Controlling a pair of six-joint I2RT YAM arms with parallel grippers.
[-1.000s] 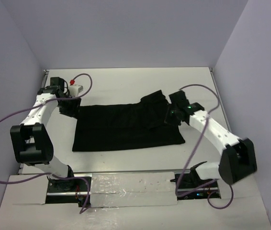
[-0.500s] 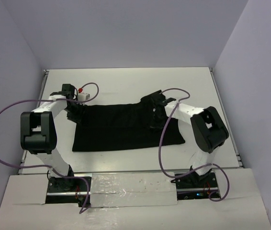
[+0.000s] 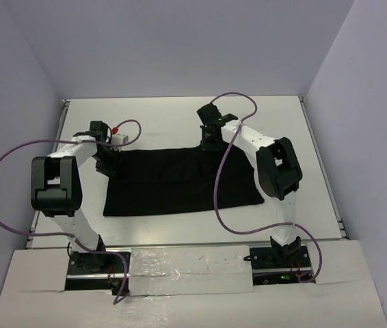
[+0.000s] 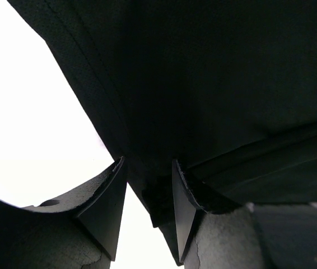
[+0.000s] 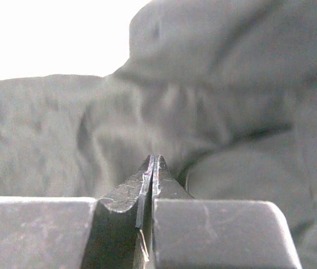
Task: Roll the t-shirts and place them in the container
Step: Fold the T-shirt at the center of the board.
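The white table (image 3: 173,116) is walled at the back and on both sides. Its widest bare stretch lies between the back wall and the cloth. There is a narrower strip along the right edge, and only slim margins at the left and in front of the arm bases.

The t-shirt (image 3: 173,181) lies flat mid-table as a dark rectangle, its long axis running left to right, parallel to the near edge. Which end holds the collar cannot be told.

The right arm's purple cable (image 3: 219,191) loops across the shirt's right part.

The left gripper (image 3: 106,162) sits at the shirt's far left corner. Its fingers stand a narrow gap apart with the hem between them; whether they pinch it cannot be told.

The right gripper (image 3: 210,139) is at the far edge, tips clenched together with nothing seen between them.
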